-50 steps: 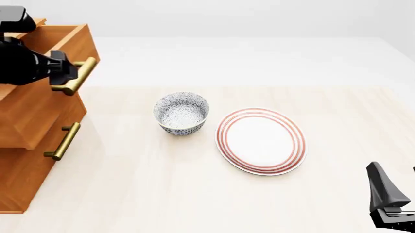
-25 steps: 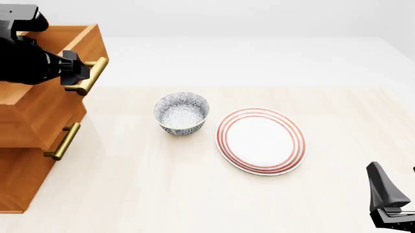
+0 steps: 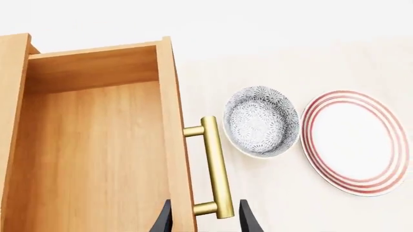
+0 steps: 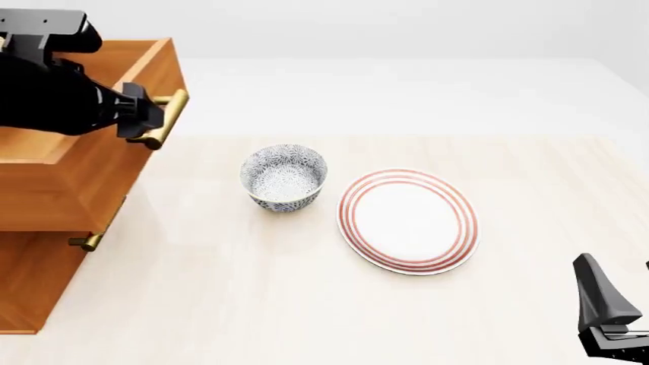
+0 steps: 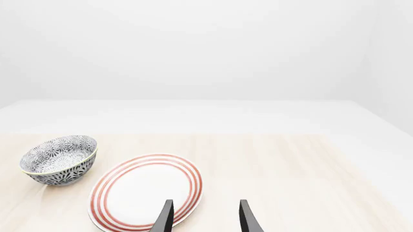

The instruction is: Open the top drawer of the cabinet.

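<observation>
I see the left gripper point(image 4: 152, 122) open around the brass handle point(image 4: 166, 119) of the top drawer point(image 4: 76, 163), upper left of the front frame. In the left wrist view the fingertips point(image 3: 163, 220) straddle the lower end of the handle point(image 3: 215, 166), one on each side of the bar. Left arm comes in from the left edge, roughly level, black wrist lying over the drawer's open top. Top drawer is pulled out well past the cabinet point(image 4: 30, 285) front; it overhangs the middle drawer handle point(image 4: 90, 240), only the tip of which shows. Wrist view shows the drawer's bare wooden inside.

Right gripper point(image 5: 203, 217) is open, fingers apart, holding nothing. It hovers low at the lower right of the front frame point(image 4: 609, 315), pointing toward the plate point(image 4: 408, 220).

Bowl point(image 4: 284, 177) sits on the counter point(image 4: 304, 304) at centre, plate just right of it, not touching.
</observation>
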Robot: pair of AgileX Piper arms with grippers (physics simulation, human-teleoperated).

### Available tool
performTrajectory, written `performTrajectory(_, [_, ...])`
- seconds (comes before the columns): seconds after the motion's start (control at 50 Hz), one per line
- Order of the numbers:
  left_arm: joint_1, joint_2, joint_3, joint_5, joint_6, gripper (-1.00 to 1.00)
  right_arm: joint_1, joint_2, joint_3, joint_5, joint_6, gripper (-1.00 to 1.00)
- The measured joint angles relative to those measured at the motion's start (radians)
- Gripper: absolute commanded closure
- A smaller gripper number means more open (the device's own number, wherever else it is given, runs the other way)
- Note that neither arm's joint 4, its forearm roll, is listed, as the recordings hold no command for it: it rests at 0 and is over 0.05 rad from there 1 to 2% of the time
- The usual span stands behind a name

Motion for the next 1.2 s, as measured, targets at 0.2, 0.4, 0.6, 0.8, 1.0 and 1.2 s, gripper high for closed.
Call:
performTrajectory(0.2, [-0.033, 0.006, 0.0, 0.0, -0.006, -1.0, 0.0, 0.0, 0.0, 0.0, 0.0, -1.0])
performTrajectory(0.4, [-0.067, 0.014, -0.005, -0.001, -0.01, -1.0, 0.0, 0.0, 0.0, 0.0, 0.0, -1.0])
performTrajectory(0.6, [-0.102, 0.019, -0.008, -0.002, -0.013, -1.0, 0.0, 0.0, 0.0, 0.0, 0.0, -1.0])
performTrajectory(0.8, [-0.129, 0.018, -0.013, 0.002, -0.012, -1.0, 0.0, 0.0, 0.0, 0.0, 0.0, -1.0])
performTrajectory(1.0, [-0.14, 0.003, -0.023, 0.011, -0.004, -1.0, 0.0, 0.0, 0.0, 0.0, 0.0, -1.0])
performTrajectory(1.2, [-0.148, -0.021, -0.038, 0.023, 0.003, -1.0, 0.0, 0.0, 0.0, 0.0, 0.0, -1.0])
